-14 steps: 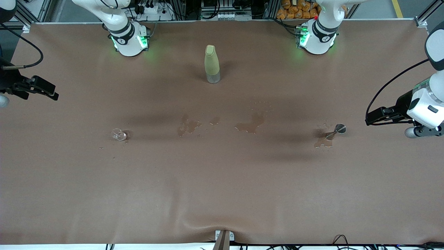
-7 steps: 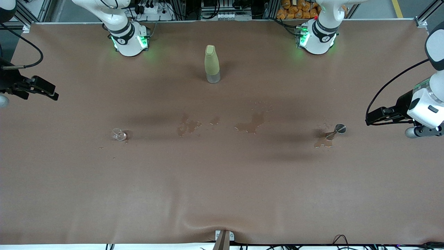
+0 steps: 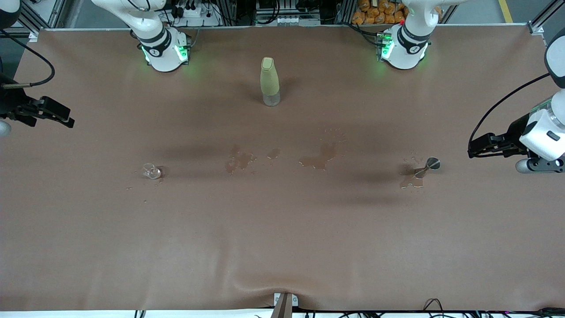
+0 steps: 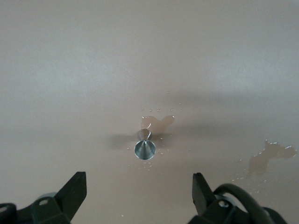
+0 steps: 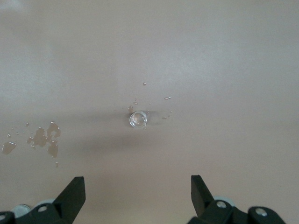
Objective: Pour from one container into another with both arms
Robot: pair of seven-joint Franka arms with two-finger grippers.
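Tumbler (image 5: 138, 119) and jigger sit clear of open jaws

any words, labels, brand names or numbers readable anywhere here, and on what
None can be read.
yellow-green bottle: plain, no label visible.
tumbler and jigger: unmarked.
arm bases: a small dark round mark on each, too small to read.
orange packets past the table's edge: print too blurred to read.

You have the small squat clear glass tumbler (image 3: 151, 171) on the brown bench (image 3: 282, 247) toward the right arm's end, and the silver metal double-cone jigger (image 3: 427, 167) toward the left arm's end. Between them, farther from the front camera, stands the tall yellow-green bottle (image 3: 269, 81).
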